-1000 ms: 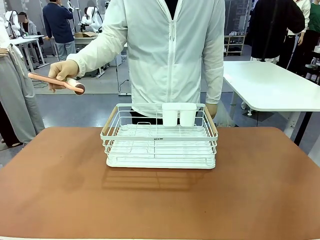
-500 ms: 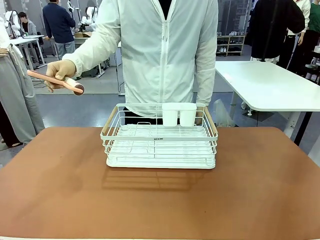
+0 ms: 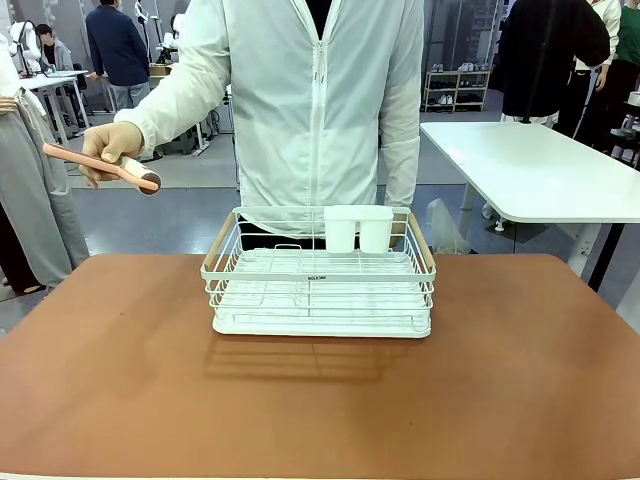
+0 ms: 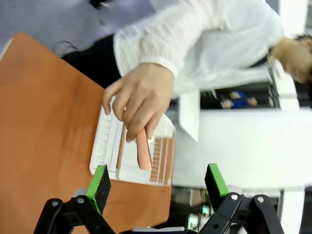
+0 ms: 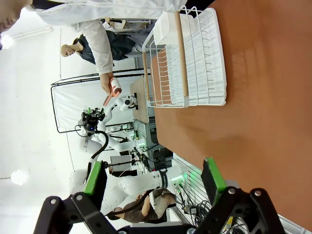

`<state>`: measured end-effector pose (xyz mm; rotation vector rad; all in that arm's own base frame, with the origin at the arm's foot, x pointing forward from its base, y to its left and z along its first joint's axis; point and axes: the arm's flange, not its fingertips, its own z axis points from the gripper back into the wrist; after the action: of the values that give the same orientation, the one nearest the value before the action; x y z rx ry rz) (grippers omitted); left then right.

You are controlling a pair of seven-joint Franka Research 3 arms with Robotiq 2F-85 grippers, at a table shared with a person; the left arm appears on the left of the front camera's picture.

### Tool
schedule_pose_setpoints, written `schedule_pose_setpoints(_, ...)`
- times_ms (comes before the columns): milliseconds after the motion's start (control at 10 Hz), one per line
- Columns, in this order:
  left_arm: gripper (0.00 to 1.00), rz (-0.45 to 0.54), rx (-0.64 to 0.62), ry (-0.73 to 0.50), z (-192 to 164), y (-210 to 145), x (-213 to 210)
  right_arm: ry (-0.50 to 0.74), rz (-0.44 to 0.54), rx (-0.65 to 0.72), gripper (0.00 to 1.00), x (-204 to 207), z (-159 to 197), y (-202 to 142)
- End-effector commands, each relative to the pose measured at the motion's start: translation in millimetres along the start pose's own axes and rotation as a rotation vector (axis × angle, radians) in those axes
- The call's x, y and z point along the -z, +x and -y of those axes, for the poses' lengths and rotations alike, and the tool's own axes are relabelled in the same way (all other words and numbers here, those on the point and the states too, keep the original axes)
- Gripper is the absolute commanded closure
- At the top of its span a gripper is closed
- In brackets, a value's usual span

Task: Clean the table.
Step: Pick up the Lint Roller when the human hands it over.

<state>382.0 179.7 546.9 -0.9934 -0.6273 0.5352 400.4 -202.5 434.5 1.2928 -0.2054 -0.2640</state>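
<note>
One table is spread across the lower front view, from 3 to 9 o'clock. A white rack is set on it toward 12 o'clock. The left gripper and the right gripper are each seen spread wide, with nothing clasped. Two white cups are stood at the rack's 12 o'clock rim. A pink roller is gripped by a person's hand at 10 o'clock, beyond the table's edge.

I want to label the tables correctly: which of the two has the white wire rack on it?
The reddish-brown table in the foreground: the white wire rack stands on its far half. The white table with dark legs stands farther back.
</note>
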Motion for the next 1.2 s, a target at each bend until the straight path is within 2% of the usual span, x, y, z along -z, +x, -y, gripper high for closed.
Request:
schedule_pose_setpoints(0,0.00,0.086,-0.123,0.175,23.6,-35.0,16.7,0.000,0.001,-0.002,0.00,-0.6,-1.0,-0.1)
schedule_pose_setpoints(100,0.00,0.155,-0.120,0.208,34.5,-44.7,30.8,0.000,0.001,-0.002,0.00,-0.6,-1.0,-0.1)
schedule_pose_setpoints(200,0.00,0.170,-0.094,0.234,39.8,-55.4,39.5,0.000,0.001,-0.002,0.00,-0.6,-1.0,-0.1)
schedule_pose_setpoints(500,0.00,0.137,0.016,0.245,45.4,-74.7,60.4,0.000,0.001,-0.002,0.00,-0.6,-1.0,-0.1)
schedule_pose_setpoints(800,0.00,0.173,-0.036,0.249,35.2,-78.3,85.0,0.000,0.001,-0.002,0.00,-0.6,-1.0,-0.1)
schedule_pose_setpoints(1100,0.00,0.196,-0.033,0.263,25.9,-70.7,110.2,0.000,0.001,-0.002,0.00,-0.6,-1.0,-0.1)
